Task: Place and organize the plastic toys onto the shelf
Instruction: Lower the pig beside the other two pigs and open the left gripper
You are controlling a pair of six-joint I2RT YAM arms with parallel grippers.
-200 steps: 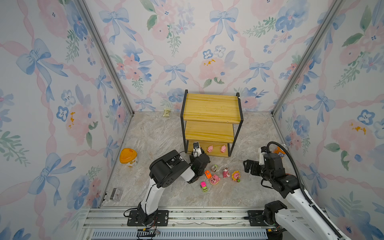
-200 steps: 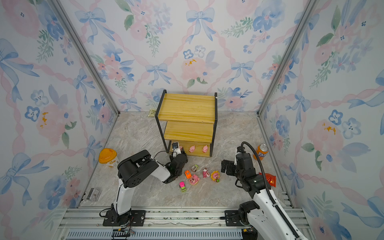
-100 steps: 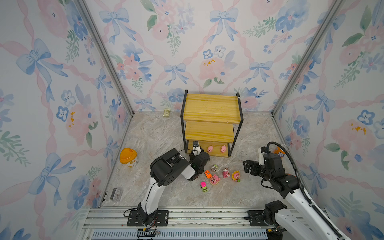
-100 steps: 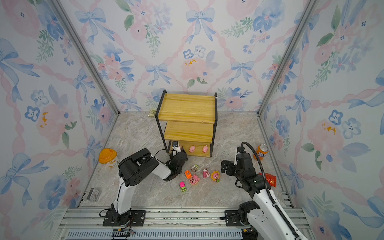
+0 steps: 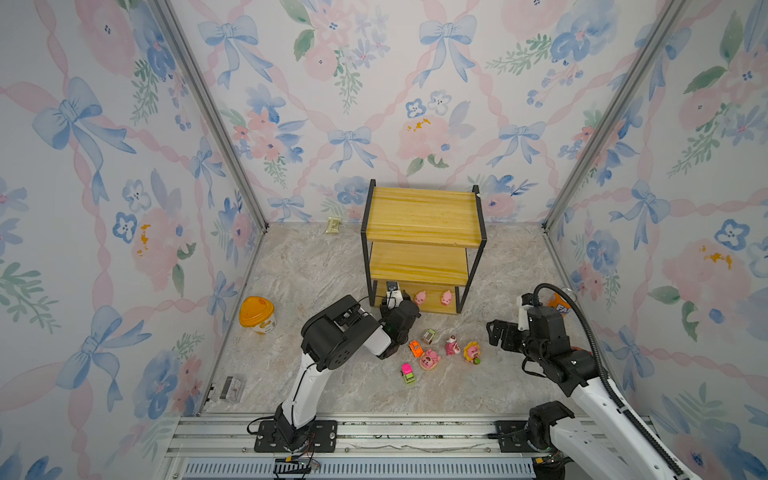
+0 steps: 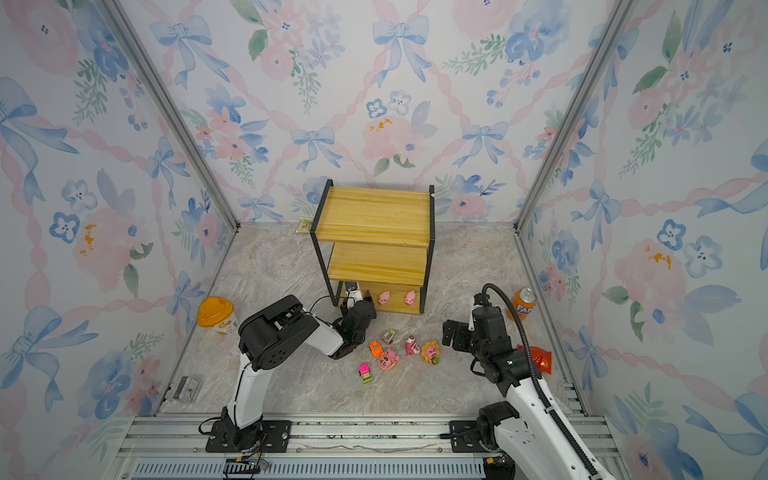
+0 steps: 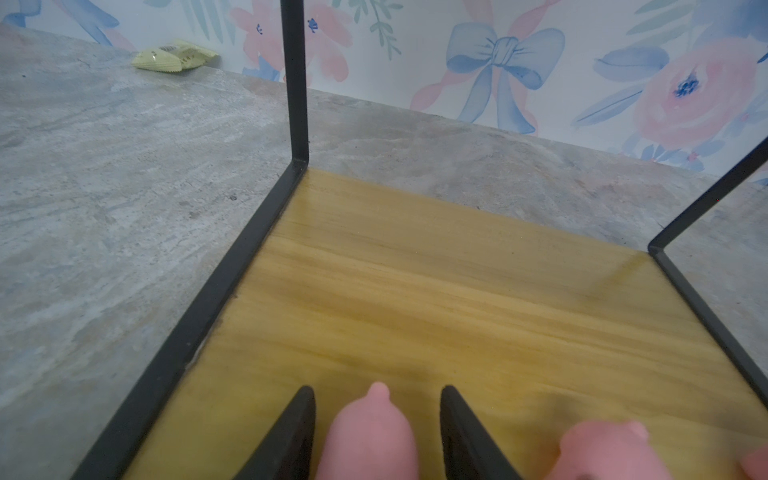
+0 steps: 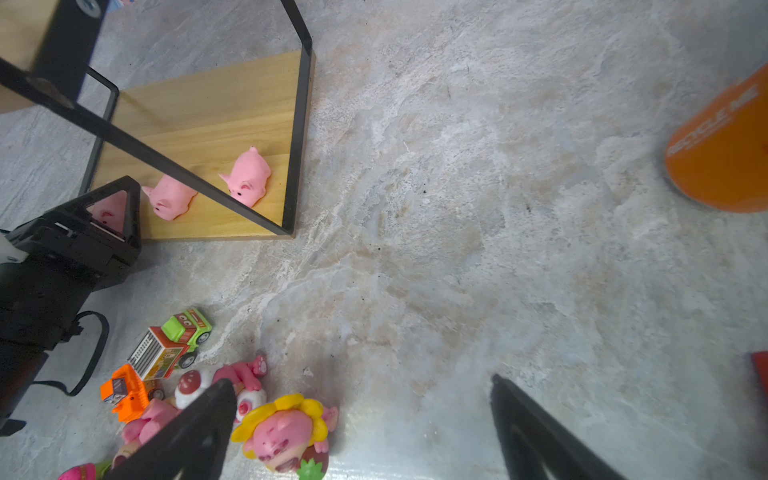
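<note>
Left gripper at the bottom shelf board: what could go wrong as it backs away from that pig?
1. The left gripper is open, but its fingers flank the pig closely; a skewed retreat could drag it or bump the neighbouring pig.
2. The right gripper, open, has one finger near the sunflower figurine; descending there could topple it.

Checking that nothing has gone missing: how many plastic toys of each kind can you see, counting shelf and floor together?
Pink pigs: 3
Mini cars: 3
Pink figurines: 3
Total: 9
</note>
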